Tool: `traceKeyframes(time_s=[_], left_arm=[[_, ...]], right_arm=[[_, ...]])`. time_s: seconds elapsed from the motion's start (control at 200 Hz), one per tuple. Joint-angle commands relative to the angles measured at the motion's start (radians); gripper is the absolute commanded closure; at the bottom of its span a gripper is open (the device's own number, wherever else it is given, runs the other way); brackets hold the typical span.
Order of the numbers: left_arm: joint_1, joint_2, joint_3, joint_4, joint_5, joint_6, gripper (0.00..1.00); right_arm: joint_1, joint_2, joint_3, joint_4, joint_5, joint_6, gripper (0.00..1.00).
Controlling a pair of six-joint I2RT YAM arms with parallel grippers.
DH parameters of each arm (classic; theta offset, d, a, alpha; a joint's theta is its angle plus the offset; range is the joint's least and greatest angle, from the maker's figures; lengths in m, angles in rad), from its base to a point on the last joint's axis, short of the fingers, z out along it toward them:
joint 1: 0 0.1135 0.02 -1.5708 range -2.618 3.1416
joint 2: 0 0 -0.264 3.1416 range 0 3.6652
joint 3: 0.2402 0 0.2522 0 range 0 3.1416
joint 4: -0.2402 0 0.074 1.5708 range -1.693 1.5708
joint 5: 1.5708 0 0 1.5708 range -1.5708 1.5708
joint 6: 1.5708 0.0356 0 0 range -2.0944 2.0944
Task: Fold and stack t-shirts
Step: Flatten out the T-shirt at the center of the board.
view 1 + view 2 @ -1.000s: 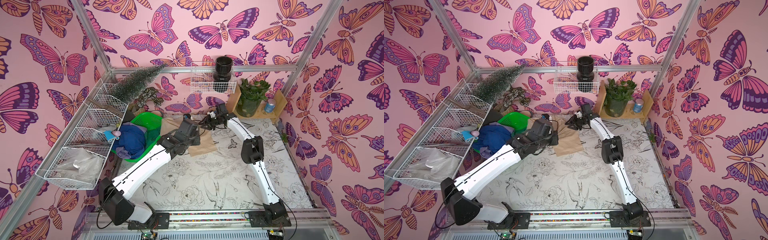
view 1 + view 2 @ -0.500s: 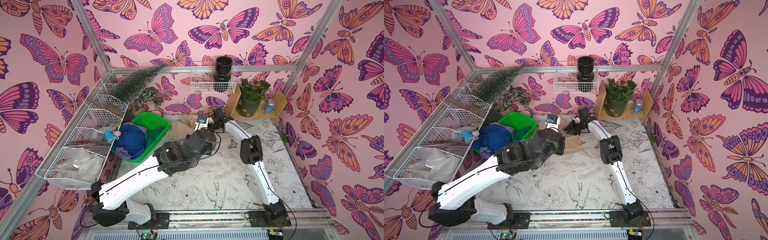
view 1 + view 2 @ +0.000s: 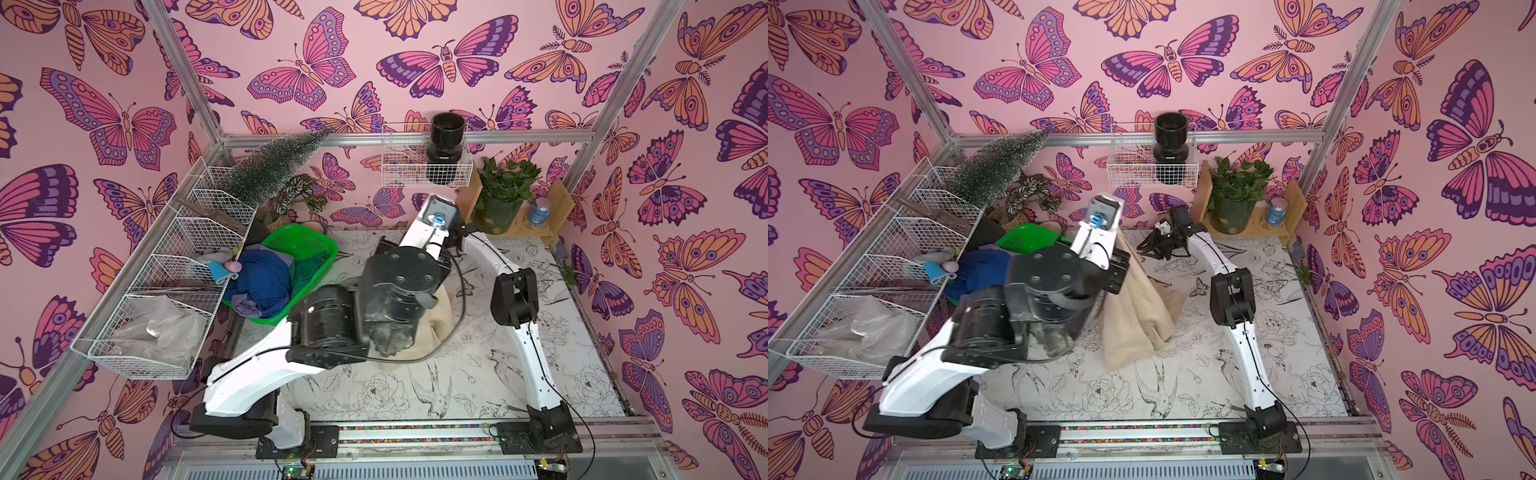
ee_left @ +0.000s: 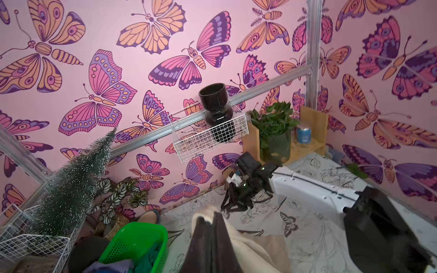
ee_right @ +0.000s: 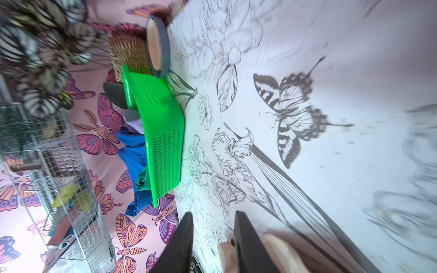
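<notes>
My left gripper (image 4: 210,217) is shut on the top edge of the beige t-shirt (image 3: 1138,316), which hangs from it in a tall drape down to the table. In both top views the raised left arm hides those fingers. My right gripper (image 3: 1156,247) rests low at the back of the table, just beyond the shirt. It stands open; in its wrist view printed table shows between its fingers (image 5: 238,222), and beige cloth (image 5: 279,250) lies beside one of them. The blue t-shirt (image 3: 262,278), a dark green one (image 3: 309,266) and a lavender one (image 3: 245,305) are piled in the green basket (image 3: 307,245).
White wire baskets (image 3: 166,291) line the left wall, with a light-blue item (image 3: 222,270) at their edge. A frosted small tree (image 3: 270,170) and a striped plant stand in the back left corner. A wooden shelf holds a potted plant (image 3: 503,195) and a blue can (image 3: 540,210).
My left arm has risen and swung toward the table's middle, lifting the beige t-shirt off the table into a hanging drape. The right gripper has shifted a little and narrowed slightly.
</notes>
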Motion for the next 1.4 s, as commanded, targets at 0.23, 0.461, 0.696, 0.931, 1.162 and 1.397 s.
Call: traceKeyframes(time_s=[0.23,0.461,0.696,0.931,1.162,1.397], left_arm=[[0.155,-0.128,-0.145,0.108,0.120,-0.138,1.00],[0.236,-0.143,-0.202,0.108,0.217,-0.188,1.00],[0.295,-0.147,-0.222,0.101,0.295,-0.223,1.00],[0.310,-0.158,-0.239,0.095,0.315,-0.262,1.00],[0.311,-0.195,-0.281,0.094,0.293,-0.290,1.00],[0.313,-0.215,-0.297,0.092,0.274,-0.295,1.00]], right_arm=[[-0.104,-0.204,-0.014,-0.364,0.302,-0.199,0.69],[-0.050,-0.512,-0.477,-0.333,0.311,-0.127,0.66],[0.047,-0.549,-0.710,-0.378,0.317,-0.210,0.68],[0.119,-0.442,-0.708,-0.406,0.283,-0.237,0.69],[0.123,-0.324,-0.661,-0.402,0.228,-0.231,0.73],[0.116,-0.309,-0.658,-0.336,0.165,-0.204,1.00]])
